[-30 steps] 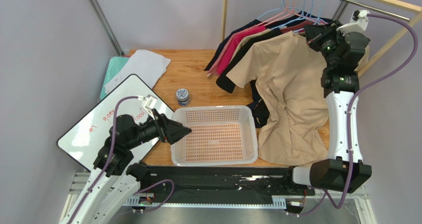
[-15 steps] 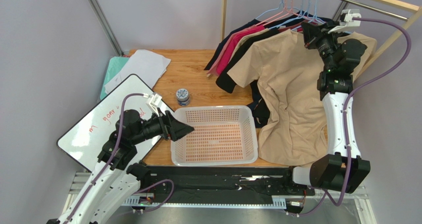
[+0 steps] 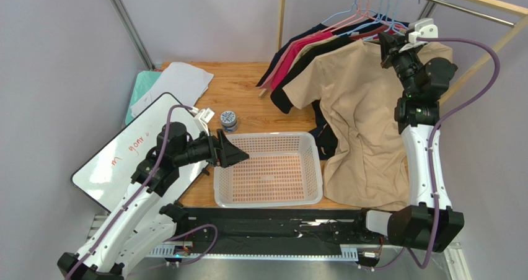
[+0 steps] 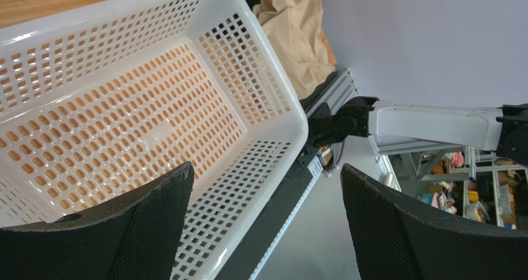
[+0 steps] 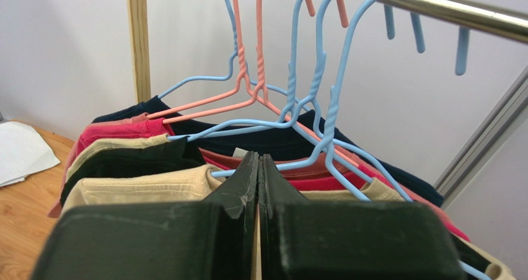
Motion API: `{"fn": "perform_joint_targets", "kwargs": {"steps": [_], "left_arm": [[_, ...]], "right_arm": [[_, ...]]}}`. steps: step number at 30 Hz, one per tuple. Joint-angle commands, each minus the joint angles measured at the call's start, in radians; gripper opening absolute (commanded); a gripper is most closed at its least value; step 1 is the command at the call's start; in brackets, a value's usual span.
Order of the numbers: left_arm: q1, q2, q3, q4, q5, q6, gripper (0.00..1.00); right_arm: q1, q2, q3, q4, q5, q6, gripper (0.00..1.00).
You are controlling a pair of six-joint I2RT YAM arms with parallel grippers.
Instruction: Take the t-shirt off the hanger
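Observation:
A tan t-shirt (image 3: 362, 119) hangs from a light blue hanger (image 5: 328, 113) on the metal rail (image 5: 434, 4), its lower part draped over the table's right side. My right gripper (image 3: 389, 48) is up at the shirt's collar by the hanger. In the right wrist view its jaws (image 5: 258, 159) are pressed together with a thin strip of tan fabric between them. My left gripper (image 3: 238, 157) is open and empty over the left rim of the white basket (image 3: 269, 197). The left wrist view (image 4: 265, 168) shows the basket (image 4: 272, 88) below it, with the tan shirt, my right arm and the room beyond.
Navy, red, tan and black shirts (image 3: 303, 51) hang on pink and blue hangers behind the tan one. A whiteboard (image 3: 118, 162), white paper (image 3: 176, 82) and a small jar (image 3: 228, 120) lie on the table's left half. A wooden post (image 3: 282, 13) stands behind the rail.
My right gripper has turned almost in place at the shirt's collar. My left arm has moved forward and right, reaching over the basket's left rim.

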Motion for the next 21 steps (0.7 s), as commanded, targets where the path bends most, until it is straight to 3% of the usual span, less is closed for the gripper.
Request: {"fn": "perform_joint_targets", "kwargs": {"steps": [1,4,6,7,10,13,17,21], "left_arm": [[-0.002,0.012,0.014,0.074,0.048,-0.008,0.92],[-0.002,0.008,-0.009,0.109,0.052,-0.031,0.92],[-0.002,0.005,-0.018,0.114,0.051,-0.038,0.91],[-0.002,0.0,-0.021,0.118,0.054,-0.038,0.91],[-0.002,-0.012,-0.032,0.123,0.065,-0.045,0.91],[-0.002,-0.043,-0.041,0.117,0.068,-0.042,0.91],[-0.002,-0.093,-0.044,0.089,0.054,-0.024,0.91],[-0.002,-0.118,-0.038,0.062,0.045,0.001,0.92]], "right_arm": [[0.004,-0.03,-0.016,0.037,0.013,-0.017,0.0],[0.002,-0.016,0.037,-0.072,0.134,0.222,0.0],[0.002,-0.021,0.051,-0.158,0.176,0.413,0.07],[0.002,-0.039,0.041,-0.173,0.22,0.475,0.22],[0.001,-0.073,0.001,-0.219,0.279,0.669,0.49],[0.001,-0.099,-0.018,-0.274,0.305,0.755,0.6],[0.001,-0.099,0.001,-0.311,0.359,0.806,0.7],[-0.001,-0.053,0.06,-0.311,0.35,0.836,0.65]]}}
